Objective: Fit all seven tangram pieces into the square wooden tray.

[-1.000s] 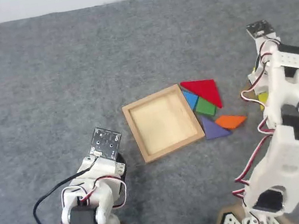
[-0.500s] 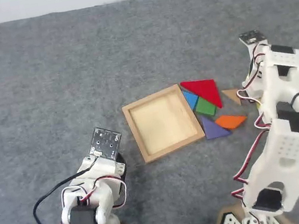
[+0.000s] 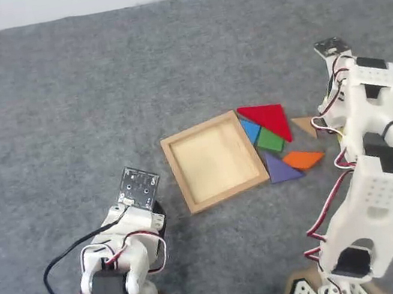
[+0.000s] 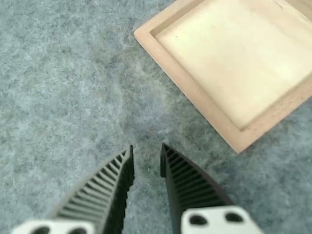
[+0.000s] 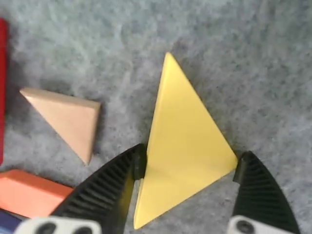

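While the square wooden tray (image 3: 179,178) lies with nothing inside it near the middle of the grey carpet (image 3: 59,102), the coloured pieces sit in a cluster against and beside the side of it nearer the right arm (image 3: 376,161). A red triangle (image 3: 266,118) lies farthest from the arm bases, with a blue piece (image 3: 252,131) touching the tray rim and a green piece (image 3: 270,141) tucked against both. A purple triangle (image 3: 280,169) is by the tray's near corner, an orange parallelogram (image 3: 303,159) just beside it, and a plain wooden triangle (image 3: 304,126) sits a little apart toward the right arm. In the right wrist view, the yellow triangle (image 5: 183,146) lies flat on the carpet next to that wooden triangle, with the right gripper (image 5: 191,165) over it. Its fingers (image 5: 119,180) are spread wide and bracket the yellow piece, one at a long edge and the other by a corner, not clamped. The left gripper (image 4: 146,153) hangs above bare carpet just short of a tray corner, its two ridged fingers (image 4: 114,180) parted by a narrow gap and holding nothing. The left arm (image 3: 125,258) is folded back close to its base.
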